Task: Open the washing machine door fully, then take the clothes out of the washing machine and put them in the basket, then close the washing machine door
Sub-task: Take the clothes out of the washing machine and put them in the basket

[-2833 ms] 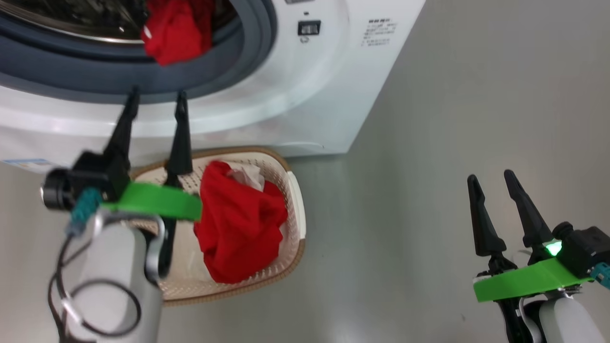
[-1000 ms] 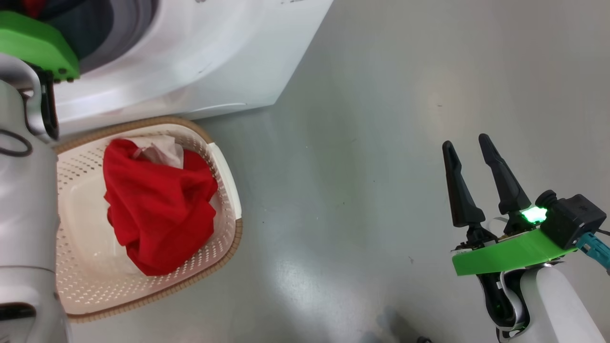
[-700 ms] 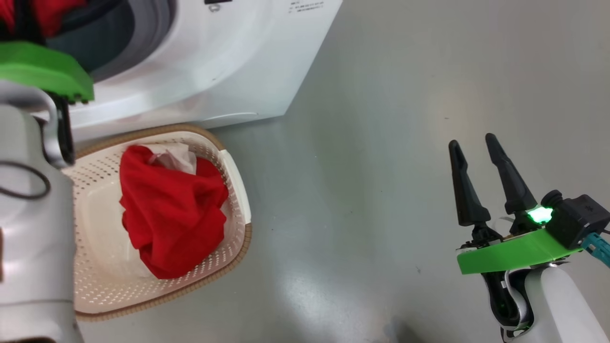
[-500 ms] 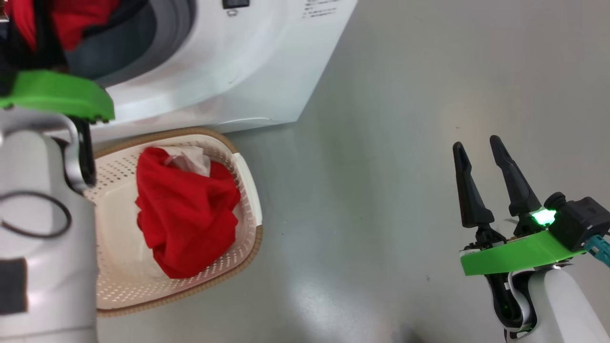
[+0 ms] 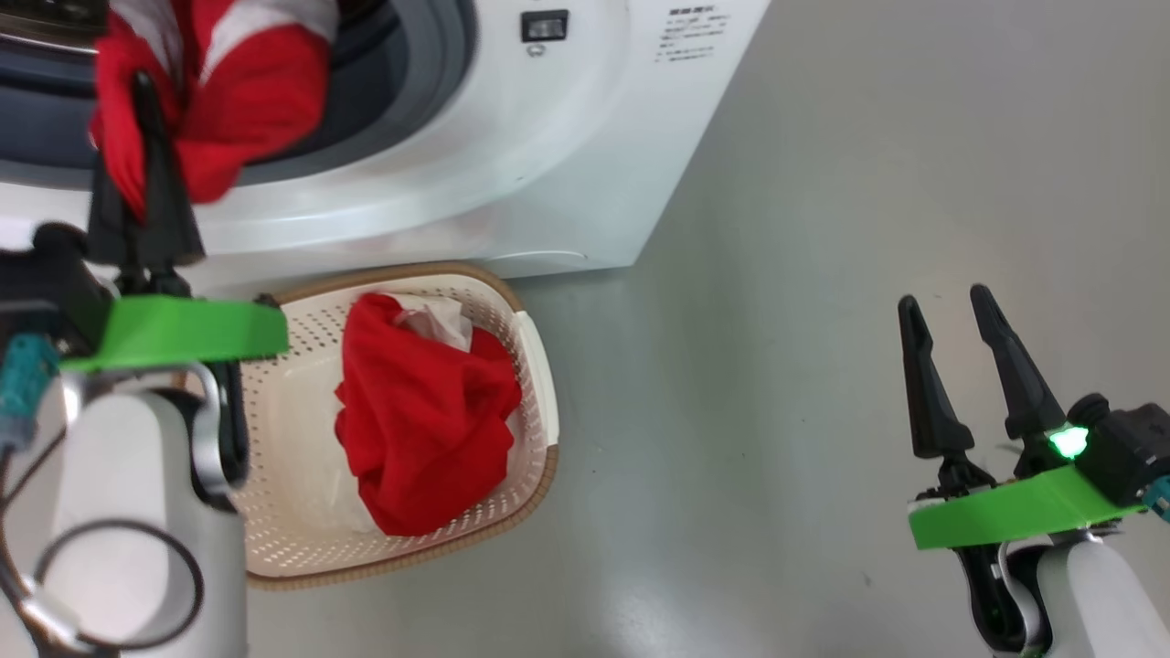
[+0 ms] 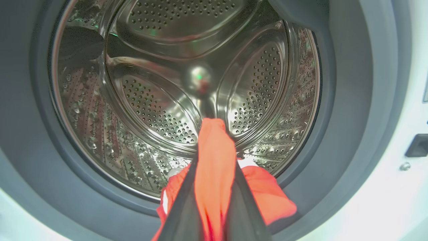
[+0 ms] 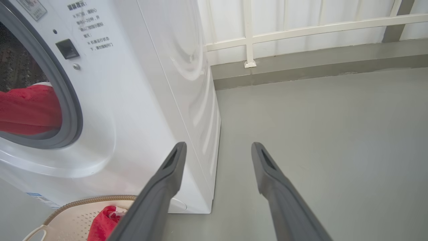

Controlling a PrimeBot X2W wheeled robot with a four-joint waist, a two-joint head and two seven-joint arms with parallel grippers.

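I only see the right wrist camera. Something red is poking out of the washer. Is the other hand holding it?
Observer: Yes, the left gripper is shut on that red garment at the mouth of the washing machine.
Operator: Any more clothes inside?
Observer: Behind it the steel drum looks bare, though its lowest front is hidden.
Operator: Is the basket full?
Observer: No, the basket holds one red bundle, with bare bottom beside it.
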